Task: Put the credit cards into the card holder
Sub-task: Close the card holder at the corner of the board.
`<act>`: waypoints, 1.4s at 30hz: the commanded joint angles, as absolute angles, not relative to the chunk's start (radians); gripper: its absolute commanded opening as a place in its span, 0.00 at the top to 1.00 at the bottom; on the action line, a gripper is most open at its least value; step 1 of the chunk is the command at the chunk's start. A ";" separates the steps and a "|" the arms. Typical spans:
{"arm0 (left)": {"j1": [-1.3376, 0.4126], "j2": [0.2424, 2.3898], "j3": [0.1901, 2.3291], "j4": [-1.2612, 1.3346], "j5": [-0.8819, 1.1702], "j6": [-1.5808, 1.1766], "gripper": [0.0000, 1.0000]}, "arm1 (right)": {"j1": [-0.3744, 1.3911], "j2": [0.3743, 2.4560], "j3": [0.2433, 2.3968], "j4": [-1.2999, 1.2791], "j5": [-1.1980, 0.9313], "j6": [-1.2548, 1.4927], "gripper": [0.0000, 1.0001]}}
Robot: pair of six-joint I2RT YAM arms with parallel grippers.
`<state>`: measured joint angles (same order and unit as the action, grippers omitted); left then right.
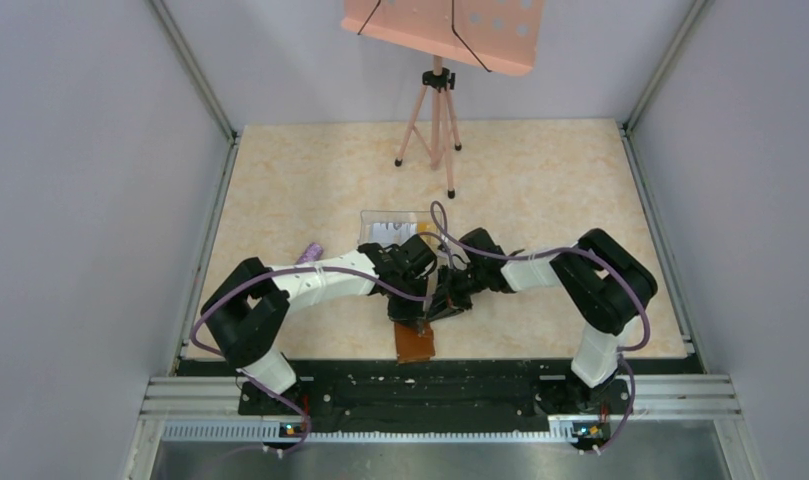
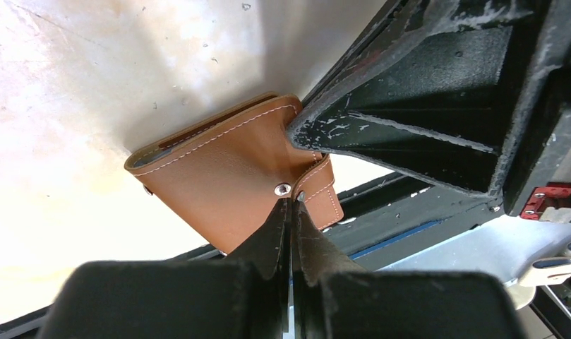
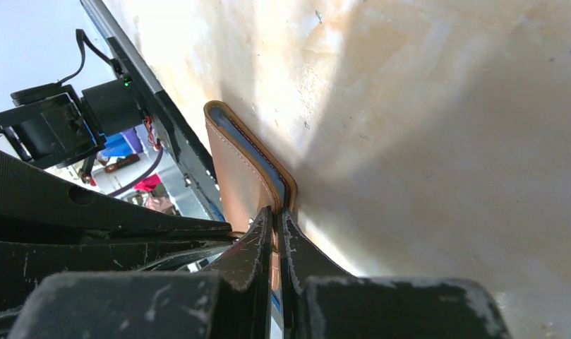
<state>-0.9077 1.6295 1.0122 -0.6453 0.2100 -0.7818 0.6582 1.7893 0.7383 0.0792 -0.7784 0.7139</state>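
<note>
Top external view puts the card holder [image 1: 415, 343] at the table's [image 1: 540, 200] near edge, between both arms. The left gripper [image 2: 291, 203] has its fingers pressed together at the snap tab [image 2: 323, 192]; whether they pinch it I cannot tell. The right gripper [image 3: 277, 215] is clamped on the holder's leather edge. Opening the wallet looks like the step in hand. Next, the flap needs peeling back to bare the pockets before any credit cards go in.

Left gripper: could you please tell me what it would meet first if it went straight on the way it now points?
The wallet. The left gripper has its jaws shut right at the wallet's snap tab, seemingly pinching it, so any push forward would go straight into the brown leather.
</note>
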 commanded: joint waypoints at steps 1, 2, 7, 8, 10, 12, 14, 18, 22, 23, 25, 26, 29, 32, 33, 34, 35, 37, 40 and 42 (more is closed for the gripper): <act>-0.907 1.595 1.004 -0.675 0.183 -0.793 1.00 | 0.660 1.749 0.718 0.072 -0.727 0.685 1.00; -0.907 1.596 1.005 -0.679 0.180 -0.794 1.00 | 0.659 1.746 0.717 0.072 -0.725 0.686 1.00; -0.907 1.612 1.005 -0.677 0.184 -0.790 1.00 | 0.660 1.742 0.716 0.071 -0.725 0.685 1.00; -0.907 1.611 1.004 -0.675 0.181 -0.790 1.00 | 0.660 1.741 0.715 0.071 -0.725 0.685 1.00; -0.907 1.616 0.999 -0.673 0.177 -0.789 1.00 | 0.660 1.742 0.715 0.069 -0.725 0.684 1.00; -0.907 1.626 0.996 -0.677 0.174 -0.786 1.00 | 0.660 1.742 0.714 0.068 -0.723 0.683 1.00; -0.907 1.635 0.990 -0.678 0.175 -0.784 1.00 | 0.659 1.741 0.715 0.069 -0.724 0.684 1.00; -0.907 1.641 0.984 -0.682 0.162 -0.780 1.00 | 0.660 1.739 0.715 0.067 -0.723 0.684 1.00; -0.907 1.657 0.985 -0.683 0.154 -0.775 1.00 | 0.660 1.736 0.715 0.065 -0.722 0.684 1.00; -0.907 1.664 0.983 -0.681 0.153 -0.774 1.00 | 0.660 1.735 0.716 0.065 -0.722 0.684 1.00; -0.907 1.677 0.980 -0.676 0.148 -0.770 1.00 | 0.660 1.730 0.718 0.060 -0.721 0.680 1.00; -0.907 1.684 0.980 -0.676 0.147 -0.768 1.00 | 0.660 1.728 0.719 0.055 -0.719 0.676 1.00; -0.908 1.700 0.980 -0.680 0.138 -0.765 1.00 | 0.660 1.714 0.723 0.038 -0.716 0.663 0.98; -0.908 1.703 0.979 -0.681 0.128 -0.763 1.00 | 0.661 1.676 0.726 0.007 -0.710 0.636 0.84; -0.908 1.704 0.981 -0.681 0.125 -0.761 1.00 | 0.660 1.657 0.727 -0.011 -0.704 0.627 0.80; -0.908 1.707 0.982 -0.682 0.123 -0.761 1.00 | 0.660 1.642 0.729 -0.042 -0.700 0.611 0.78; -0.908 1.708 0.983 -0.684 0.122 -0.761 1.00 | 0.660 1.623 0.730 -0.064 -0.695 0.590 0.77; -0.908 1.713 0.984 -0.685 0.119 -0.762 1.00 | 0.660 1.592 0.734 -0.109 -0.686 0.560 0.77; -0.908 1.716 0.982 -0.686 0.118 -0.763 1.00 | 0.661 1.553 0.736 -0.142 -0.693 0.532 0.83; -0.908 1.717 0.980 -0.685 0.113 -0.762 1.00 | 0.666 1.540 0.735 -0.140 -0.719 0.523 0.94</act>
